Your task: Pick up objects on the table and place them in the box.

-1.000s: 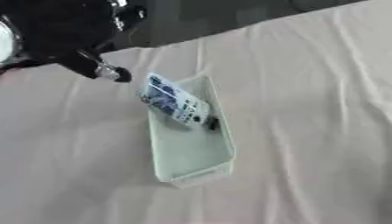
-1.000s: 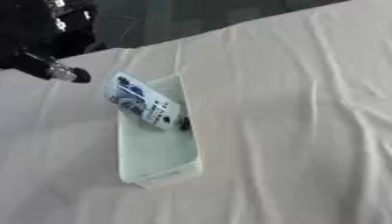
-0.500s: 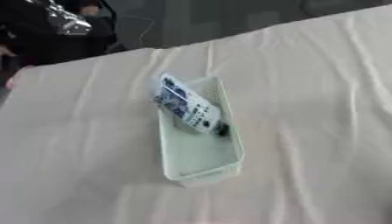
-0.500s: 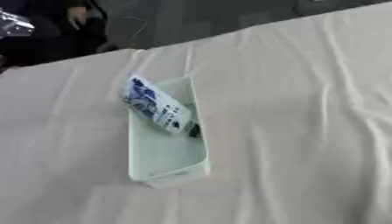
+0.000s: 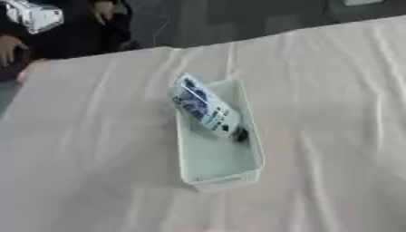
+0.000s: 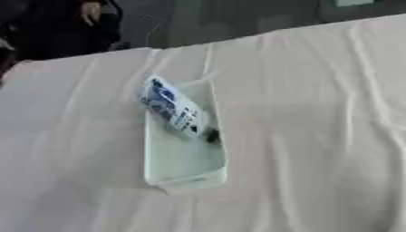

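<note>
Dark room behind a table draped in wrinkled pale pink cloth. At centre, a shallow, pale green rectangular plastic box, long side running away from the camera. Inside, a white and blue printed tube-like pack with a dark cap, propped aslant, upper end resting over the far left rim. Only part of one robot hand in view, so open or closed impossible to tell. Likely risk: pack tipping out over the rim if the box gets nudged.
</note>
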{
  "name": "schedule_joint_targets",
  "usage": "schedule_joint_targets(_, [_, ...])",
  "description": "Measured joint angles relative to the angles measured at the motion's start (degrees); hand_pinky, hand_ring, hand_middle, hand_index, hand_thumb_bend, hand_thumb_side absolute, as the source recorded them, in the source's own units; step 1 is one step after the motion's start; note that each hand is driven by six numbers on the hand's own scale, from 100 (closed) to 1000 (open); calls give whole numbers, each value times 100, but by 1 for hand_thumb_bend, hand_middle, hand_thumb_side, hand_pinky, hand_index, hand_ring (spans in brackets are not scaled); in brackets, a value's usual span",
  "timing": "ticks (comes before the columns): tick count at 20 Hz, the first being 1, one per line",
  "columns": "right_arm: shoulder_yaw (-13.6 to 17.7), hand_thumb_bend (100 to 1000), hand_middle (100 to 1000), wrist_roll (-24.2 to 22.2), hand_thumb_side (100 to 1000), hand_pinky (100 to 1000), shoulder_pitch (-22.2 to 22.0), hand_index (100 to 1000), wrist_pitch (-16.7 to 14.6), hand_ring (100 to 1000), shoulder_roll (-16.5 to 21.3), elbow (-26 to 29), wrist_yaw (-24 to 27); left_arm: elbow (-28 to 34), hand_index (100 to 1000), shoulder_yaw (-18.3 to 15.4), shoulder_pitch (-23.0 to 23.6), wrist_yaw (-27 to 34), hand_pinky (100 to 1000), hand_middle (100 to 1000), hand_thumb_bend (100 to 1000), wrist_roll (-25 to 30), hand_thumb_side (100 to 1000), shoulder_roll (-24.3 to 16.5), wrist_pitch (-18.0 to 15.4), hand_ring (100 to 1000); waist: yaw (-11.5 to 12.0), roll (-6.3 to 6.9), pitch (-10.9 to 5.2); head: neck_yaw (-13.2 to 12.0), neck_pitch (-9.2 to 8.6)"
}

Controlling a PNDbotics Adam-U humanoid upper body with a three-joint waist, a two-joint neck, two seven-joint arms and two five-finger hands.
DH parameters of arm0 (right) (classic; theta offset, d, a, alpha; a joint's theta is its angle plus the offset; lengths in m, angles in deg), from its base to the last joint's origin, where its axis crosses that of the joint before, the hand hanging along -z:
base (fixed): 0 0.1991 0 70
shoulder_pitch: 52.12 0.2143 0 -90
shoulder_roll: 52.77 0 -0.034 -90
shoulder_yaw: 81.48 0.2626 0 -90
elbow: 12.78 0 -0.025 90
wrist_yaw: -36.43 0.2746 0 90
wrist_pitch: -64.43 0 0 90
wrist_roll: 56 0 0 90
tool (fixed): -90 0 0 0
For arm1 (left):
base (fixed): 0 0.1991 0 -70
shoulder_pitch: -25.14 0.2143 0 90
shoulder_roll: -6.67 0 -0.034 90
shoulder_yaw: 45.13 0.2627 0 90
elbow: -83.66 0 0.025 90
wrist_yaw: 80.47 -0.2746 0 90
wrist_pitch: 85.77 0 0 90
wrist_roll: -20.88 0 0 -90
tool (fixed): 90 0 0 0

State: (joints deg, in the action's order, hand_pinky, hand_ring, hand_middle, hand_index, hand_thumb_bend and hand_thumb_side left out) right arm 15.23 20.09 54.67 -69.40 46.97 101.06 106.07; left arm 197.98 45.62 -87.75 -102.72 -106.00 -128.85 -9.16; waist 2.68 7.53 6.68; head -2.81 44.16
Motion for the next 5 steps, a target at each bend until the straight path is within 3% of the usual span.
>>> schedule_joint_targets(3, [53, 100, 400, -23, 1000, 172, -191, 521, -111, 316, -118, 0, -120, 0, 575, -237, 279, 791, 311, 549, 119, -862, 687, 756, -930, 501, 145, -216, -48, -26, 0])
schedule_joint_targets(5, [73, 100, 401, -63, 1000, 169, -298, 522, -171, 316, -212, 0, -204, -3, 539, -375, 541, 990, 300, 512, 100, -826, 733, 1260, -1303, 475, 237, -358, -48, -21, 0])
